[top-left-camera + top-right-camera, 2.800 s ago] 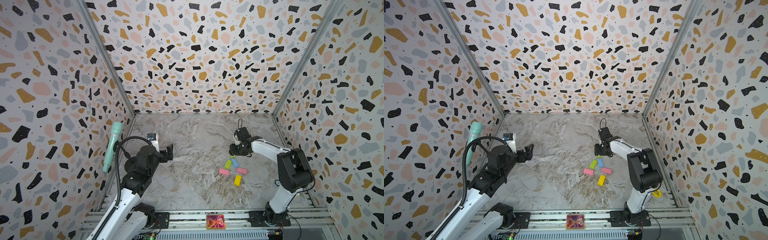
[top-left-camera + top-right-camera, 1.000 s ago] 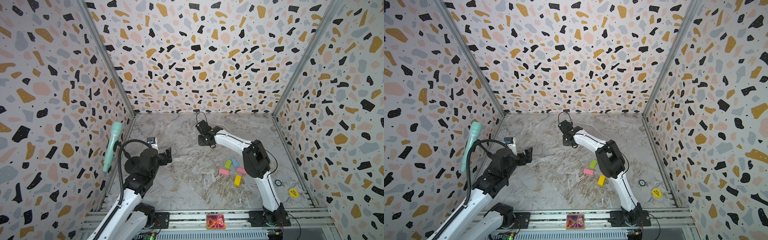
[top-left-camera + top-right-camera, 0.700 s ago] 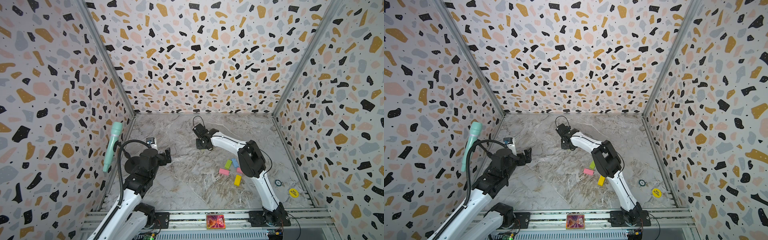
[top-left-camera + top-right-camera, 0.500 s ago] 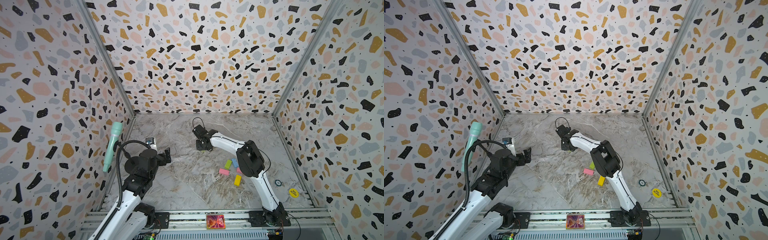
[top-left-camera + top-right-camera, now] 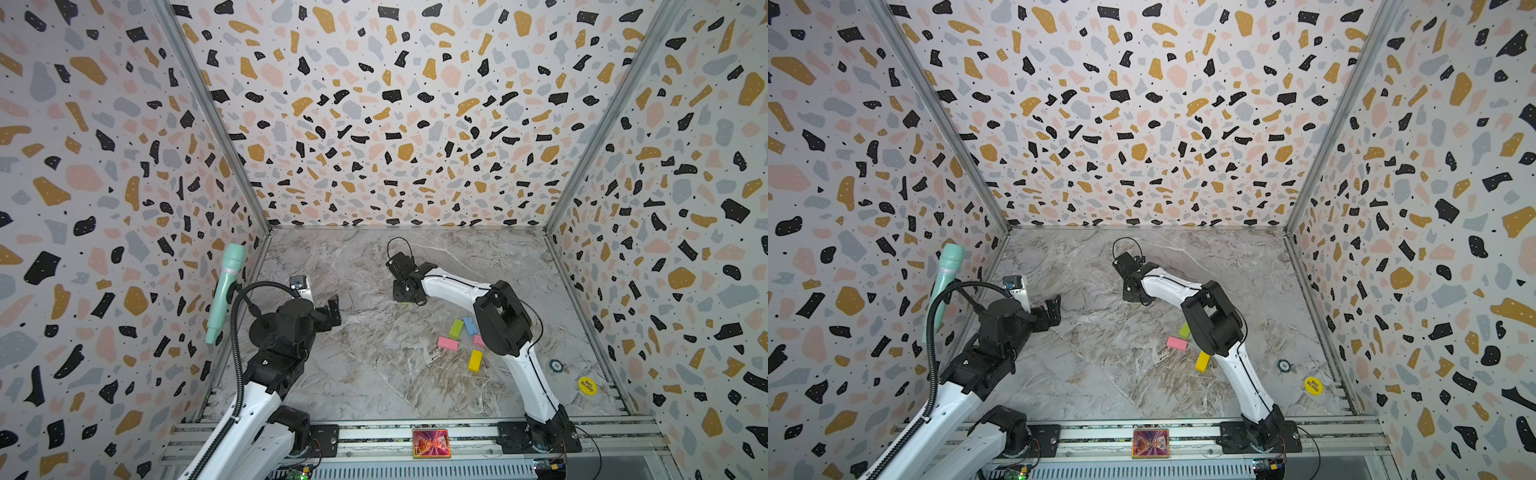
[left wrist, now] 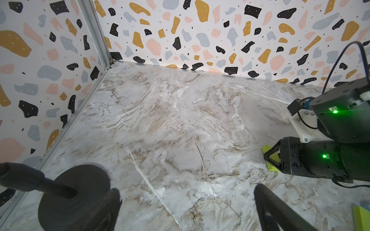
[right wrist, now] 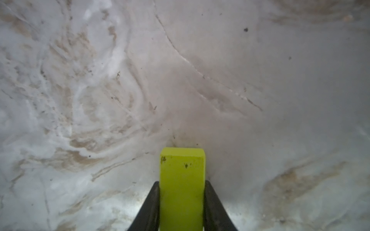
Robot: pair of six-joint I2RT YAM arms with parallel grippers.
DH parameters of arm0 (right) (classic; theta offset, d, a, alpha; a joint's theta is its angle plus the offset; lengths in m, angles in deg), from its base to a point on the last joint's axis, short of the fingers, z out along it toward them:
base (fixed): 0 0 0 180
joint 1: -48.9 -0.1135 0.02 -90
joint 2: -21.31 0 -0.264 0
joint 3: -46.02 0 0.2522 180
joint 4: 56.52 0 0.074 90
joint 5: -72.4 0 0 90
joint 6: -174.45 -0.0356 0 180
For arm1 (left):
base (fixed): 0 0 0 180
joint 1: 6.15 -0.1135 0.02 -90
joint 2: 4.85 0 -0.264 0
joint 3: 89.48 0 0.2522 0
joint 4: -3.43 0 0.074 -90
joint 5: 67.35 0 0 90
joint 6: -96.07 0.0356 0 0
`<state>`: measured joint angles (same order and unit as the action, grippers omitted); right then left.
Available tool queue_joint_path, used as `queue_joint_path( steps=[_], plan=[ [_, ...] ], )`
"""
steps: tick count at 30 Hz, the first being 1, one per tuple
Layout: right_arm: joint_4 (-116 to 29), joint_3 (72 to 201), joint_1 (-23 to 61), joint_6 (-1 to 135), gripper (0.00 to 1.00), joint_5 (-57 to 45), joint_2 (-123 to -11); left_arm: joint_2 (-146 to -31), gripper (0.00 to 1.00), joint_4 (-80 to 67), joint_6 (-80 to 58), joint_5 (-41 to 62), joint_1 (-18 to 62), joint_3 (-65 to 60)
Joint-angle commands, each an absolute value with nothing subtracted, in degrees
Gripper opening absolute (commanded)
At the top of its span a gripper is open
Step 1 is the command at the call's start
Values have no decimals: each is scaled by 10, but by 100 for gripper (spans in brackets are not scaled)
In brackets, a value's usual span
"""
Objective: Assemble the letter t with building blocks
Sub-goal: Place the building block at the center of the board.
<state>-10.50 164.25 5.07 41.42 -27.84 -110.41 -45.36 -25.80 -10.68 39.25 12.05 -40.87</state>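
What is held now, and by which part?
The right gripper clamps a lime green brick by its two long sides; one end sticks out. The left gripper is open, empty.

The tabletop [image 5: 365, 386] is lying open near the front rail [image 5: 374, 432] and far wall [image 5: 395, 124]. The right arm [image 5: 453, 286] is bridging the right half, its right gripper [image 5: 405, 300] sitting low at centre, clamped on a lime green brick [image 7: 182, 190]. Loose building blocks [image 5: 448, 343] and a microphone stand [image 6: 74, 192] are cluttering either side.
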Motion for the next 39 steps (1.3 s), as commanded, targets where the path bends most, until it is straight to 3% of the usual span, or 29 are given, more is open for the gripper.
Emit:
queue_joint_path(
  steps=[1,6,9,23,26,30,39],
  plan=[
    [-85,1624,48,396,23,-281,-1091,-448,99,-255,-106,397,124,-412],
    [-88,1617,48,394,27,-281,-1085,-448,99,-256,-106,395,123,-412],
    [-90,1616,48,393,37,-280,-1081,-448,100,-256,-108,395,123,-412],
    [-82,1635,48,410,63,-266,-1031,-456,99,-258,-113,390,123,-413],
    [-75,1636,48,430,79,-267,-1000,-459,99,-259,-113,393,123,-413],
    [-62,1635,49,483,81,-256,-955,-466,99,-258,-111,398,123,-411],
    [-6,1549,85,593,74,-208,-831,-493,99,-265,-77,372,123,-390]
  ],
)
